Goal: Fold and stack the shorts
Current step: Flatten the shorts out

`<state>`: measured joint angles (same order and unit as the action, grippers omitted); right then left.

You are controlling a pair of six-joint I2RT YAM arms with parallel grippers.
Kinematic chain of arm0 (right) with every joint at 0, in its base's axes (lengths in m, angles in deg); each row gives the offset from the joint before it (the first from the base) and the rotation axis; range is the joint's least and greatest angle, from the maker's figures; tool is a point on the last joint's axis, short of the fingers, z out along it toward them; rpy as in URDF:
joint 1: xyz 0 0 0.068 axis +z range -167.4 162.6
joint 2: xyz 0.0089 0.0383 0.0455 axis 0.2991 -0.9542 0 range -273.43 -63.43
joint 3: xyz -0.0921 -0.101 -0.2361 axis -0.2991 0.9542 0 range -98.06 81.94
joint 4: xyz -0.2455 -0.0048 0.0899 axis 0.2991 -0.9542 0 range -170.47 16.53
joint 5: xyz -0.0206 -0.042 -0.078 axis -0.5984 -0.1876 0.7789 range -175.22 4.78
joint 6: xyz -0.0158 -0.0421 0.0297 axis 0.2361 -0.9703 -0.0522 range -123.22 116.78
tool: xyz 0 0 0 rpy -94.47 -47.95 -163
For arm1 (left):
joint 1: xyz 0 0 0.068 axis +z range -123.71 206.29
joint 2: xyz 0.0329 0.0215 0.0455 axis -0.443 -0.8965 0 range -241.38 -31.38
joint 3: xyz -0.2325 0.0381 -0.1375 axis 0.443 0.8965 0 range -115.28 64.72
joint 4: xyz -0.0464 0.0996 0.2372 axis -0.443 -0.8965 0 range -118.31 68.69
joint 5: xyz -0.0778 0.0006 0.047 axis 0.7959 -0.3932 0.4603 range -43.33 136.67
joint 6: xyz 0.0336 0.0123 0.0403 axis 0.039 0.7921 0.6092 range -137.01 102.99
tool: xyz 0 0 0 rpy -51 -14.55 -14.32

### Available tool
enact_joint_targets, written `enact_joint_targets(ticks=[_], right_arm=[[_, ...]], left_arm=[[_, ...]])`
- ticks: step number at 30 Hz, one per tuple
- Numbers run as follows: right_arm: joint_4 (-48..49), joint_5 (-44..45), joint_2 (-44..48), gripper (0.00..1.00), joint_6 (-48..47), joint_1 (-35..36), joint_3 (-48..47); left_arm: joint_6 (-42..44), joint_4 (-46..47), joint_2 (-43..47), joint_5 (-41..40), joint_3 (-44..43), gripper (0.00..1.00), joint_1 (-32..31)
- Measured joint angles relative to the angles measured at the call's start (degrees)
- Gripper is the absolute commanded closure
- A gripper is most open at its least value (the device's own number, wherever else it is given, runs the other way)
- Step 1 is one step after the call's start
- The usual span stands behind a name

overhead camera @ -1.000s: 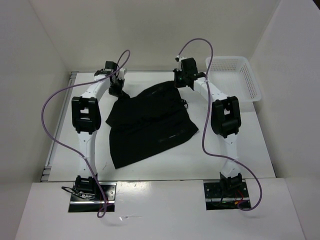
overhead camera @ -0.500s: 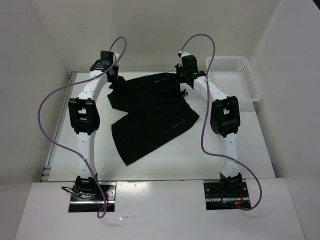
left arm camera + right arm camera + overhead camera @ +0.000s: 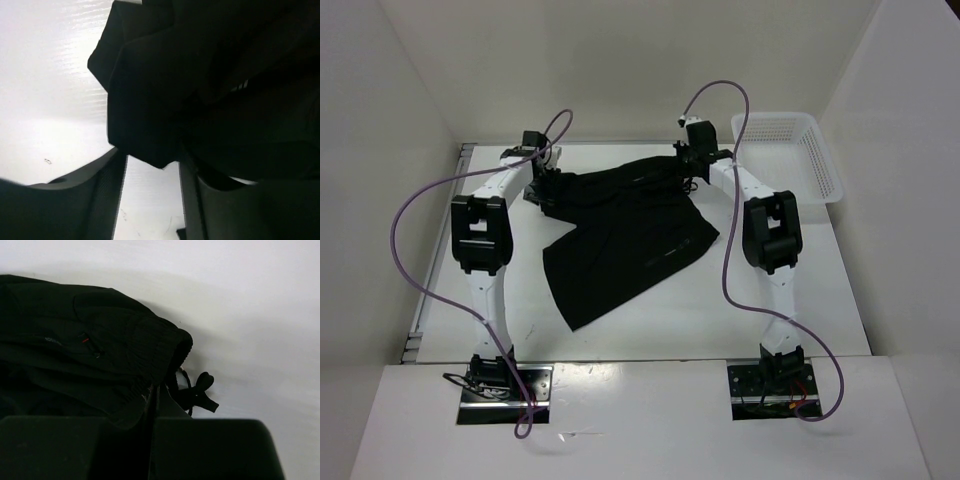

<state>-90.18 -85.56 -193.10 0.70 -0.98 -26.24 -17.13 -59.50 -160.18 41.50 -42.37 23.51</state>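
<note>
Step in hand, as I read it: spreading the shorts (image 3: pixel 620 235) flat on the bench (image 3: pixel 790 290) ahead of the 1st fold. Left end effector (image 3: pixel 542 188) is about half open at a bunched corner of cloth; in the wrist view the fold fills the gap at the tips (image 3: pixel 150 159). Right end effector (image 3: pixel 152 396) is pinched to a slit on the ribbed waistband (image 3: pixel 150 347), drawstring (image 3: pixel 200 390) dangling just right of it. To do it well: keep both grips level, pull apart evenly so the top edge goes taut w/o twist, lower together, release only once cloth lies flat. Shorts sit upper centre of the top view, top edge strung between the 2 end effectors, legs trailing toward lower centre, apart from the basket (image 3: pixel 800 150) at upper right.
</note>
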Motion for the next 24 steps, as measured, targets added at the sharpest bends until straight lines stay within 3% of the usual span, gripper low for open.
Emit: enact_joint_targets(ticks=[1,3,6,13,20,24], right_arm=[[0.0,-0.3,0.0,1.0,-0.2,-0.2,0.5],[-0.1,-1.1,0.0,1.0,-0.4,-0.5,1.3],[-0.2,-2.4,0.0,1.0,-0.4,-0.9,1.9],[-0.1,-4.5,0.1,1.0,-1.1,-0.9,2.6],[-0.2,-5.0,0.2,1.0,-2.2,-0.9,4.7],[-0.2,-5.1,0.4,1.0,-2.3,-0.9,4.7]], left_arm=[[0.0,-0.7,0.3,0.8,0.3,0.37,0.3],[0.0,-1.9,0.6,3.7,-0.5,0.27,1.3],[0.0,-3.7,-0.2,6.8,-6.4,0.24,2.8],[-0.1,-1.9,-4.2,11.7,-23.8,0.24,3.0],[-0.1,-3.2,-7.4,13.6,-22.7,0.26,2.3],[-0.1,-5.3,-8.2,13.4,-19.8,0.33,2.5]])
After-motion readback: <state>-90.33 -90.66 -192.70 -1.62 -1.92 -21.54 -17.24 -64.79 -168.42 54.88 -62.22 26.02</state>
